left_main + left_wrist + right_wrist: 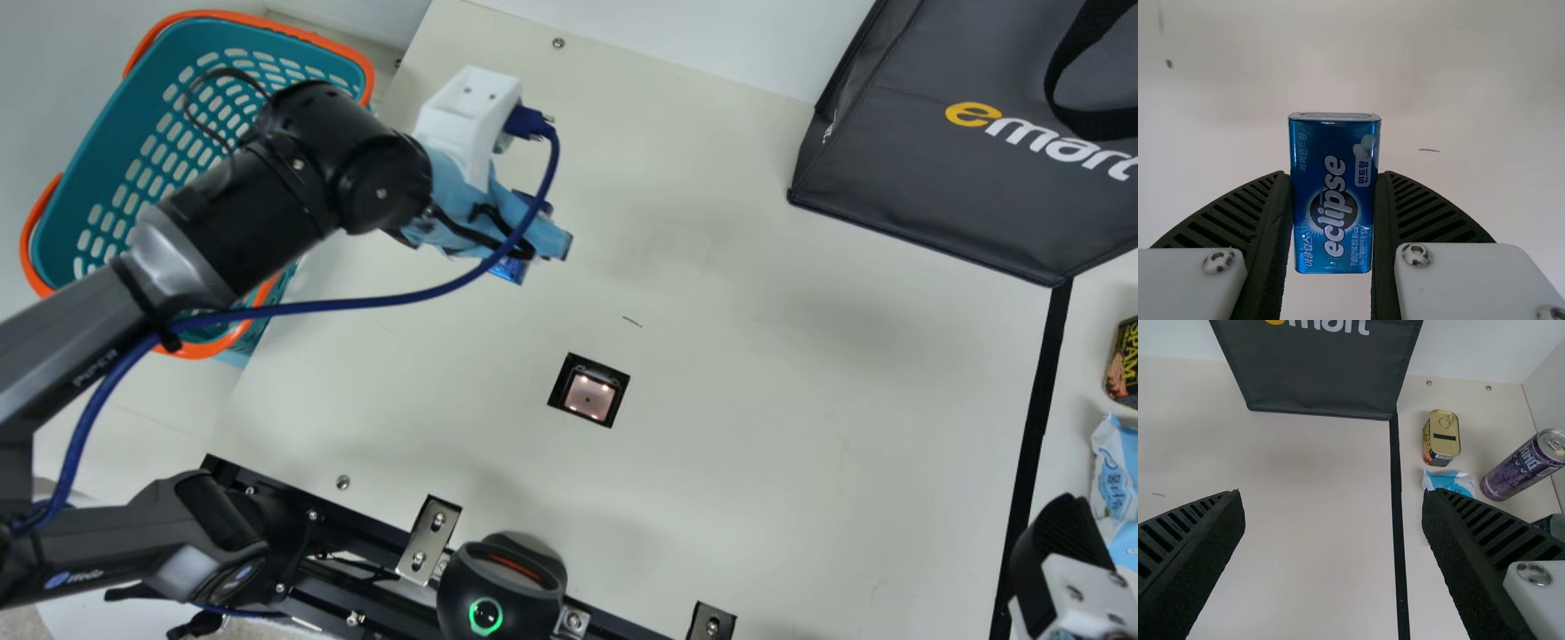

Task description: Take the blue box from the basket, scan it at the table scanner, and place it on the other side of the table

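Small glossy blue rectangular box [1335, 193]: clasped upright in the wrist view by the left gripper [520, 233], out of the basket and over the cream table [756, 400].
Left gripper: its two black ribbed fingers closed against the box's opposite sides, the box's end jutting out past their tips.
Right gripper [1060, 542]: fingers spread wide with nothing between them, over the table's right side, well apart from its counterpart.
Teal perforated plastic basket with orange rim [284, 34]: to the left of the left gripper, partly behind that arm.
Square black-framed table scanner [589, 396]: lit pink, nearer the robot than the left gripper and slightly to its right.
Black round-topped device with a green light ring [485, 615]: closer still to the robot, at the table's near edge.
Dark grey fabric shopping bag [925, 160]: well to the left gripper's right, beyond the right gripper.
Black tape stripe [1036, 427]: along the table, near the right gripper.
Right-hand goods: gold-topped metal tin [1442, 439], blue-and-white soft packet [1451, 482] and purple metal can [1521, 468], all beyond the right gripper, across the stripe.
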Available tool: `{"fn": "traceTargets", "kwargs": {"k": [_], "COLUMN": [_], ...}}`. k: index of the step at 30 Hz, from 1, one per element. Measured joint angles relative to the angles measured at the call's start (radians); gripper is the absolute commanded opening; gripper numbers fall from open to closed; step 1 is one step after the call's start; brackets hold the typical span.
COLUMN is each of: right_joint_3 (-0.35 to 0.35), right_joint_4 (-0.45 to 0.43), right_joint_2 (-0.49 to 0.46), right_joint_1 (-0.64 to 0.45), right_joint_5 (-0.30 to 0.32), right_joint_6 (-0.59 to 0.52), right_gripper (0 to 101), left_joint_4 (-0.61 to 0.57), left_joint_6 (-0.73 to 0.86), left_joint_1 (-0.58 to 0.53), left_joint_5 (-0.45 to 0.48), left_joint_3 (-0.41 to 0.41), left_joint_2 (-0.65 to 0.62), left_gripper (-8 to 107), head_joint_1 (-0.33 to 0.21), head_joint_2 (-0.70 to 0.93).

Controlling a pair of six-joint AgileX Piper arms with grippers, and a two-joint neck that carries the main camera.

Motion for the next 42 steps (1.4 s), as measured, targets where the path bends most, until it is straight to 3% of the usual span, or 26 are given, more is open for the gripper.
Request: {"fn": "traceTargets", "kwargs": {"k": [11,29,42], "right_joint_3": [0.000,0.000,0.000], "right_joint_4": [0.000,0.000,0.000], "right_joint_2": [0.000,0.000,0.000], "right_joint_1": [0.000,0.000,0.000], "right_joint_5": [0.000,0.000,0.000], "right_joint_6": [0.000,0.000,0.000], "right_gripper": [95,95,95], "left_joint_4": [-0.008,-0.026,0.011], "left_joint_6": [-0.152,-0.275,-0.349], "left_joint_1": [-0.135,-0.264,-0.334], "left_joint_5": [-0.032,-0.122,-0.139], "left_joint_3": [0.041,0.153,0.160], "left_joint_2": [0.032,0.084,0.135], "left_gripper": [-8,-8,-8], "head_joint_1": [0.000,0.000,0.000], "head_joint_2": [0.000,0.002,0.002]}}
